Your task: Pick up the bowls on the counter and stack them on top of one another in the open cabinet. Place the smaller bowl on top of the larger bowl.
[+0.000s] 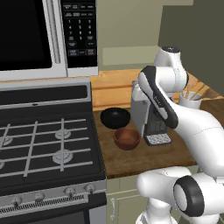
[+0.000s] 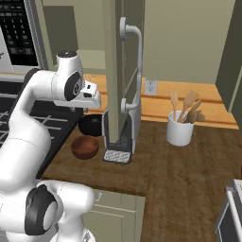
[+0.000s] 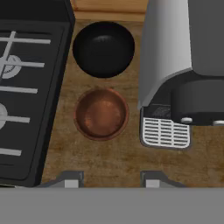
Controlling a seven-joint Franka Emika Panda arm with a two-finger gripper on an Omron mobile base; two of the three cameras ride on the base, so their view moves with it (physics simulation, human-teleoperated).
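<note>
The glossy black bowl (image 1: 115, 117) (image 3: 103, 49) sits on the wood-grain counter (image 1: 144, 159) beside the stove's edge. The reddish-brown bowl (image 1: 127, 138) (image 2: 85, 146) (image 3: 101, 113) stands just in front of it, apart from it and empty. My gripper (image 3: 111, 181) hangs high above both bowls, facing straight down, open with nothing between its fingers. In the hand view the brown bowl lies just beyond the fingertips, slightly left of centre. The pale olive wall cabinet (image 1: 131, 54) is open above the counter, and its shelf board is bare.
A grey coffee machine (image 1: 146, 118) (image 3: 183, 74) with a drip tray stands close to the right of the bowls. The black gas stove (image 1: 43, 144) borders them on the left, under the microwave (image 1: 43, 35). A white utensil cup (image 2: 180, 127) stands farther right.
</note>
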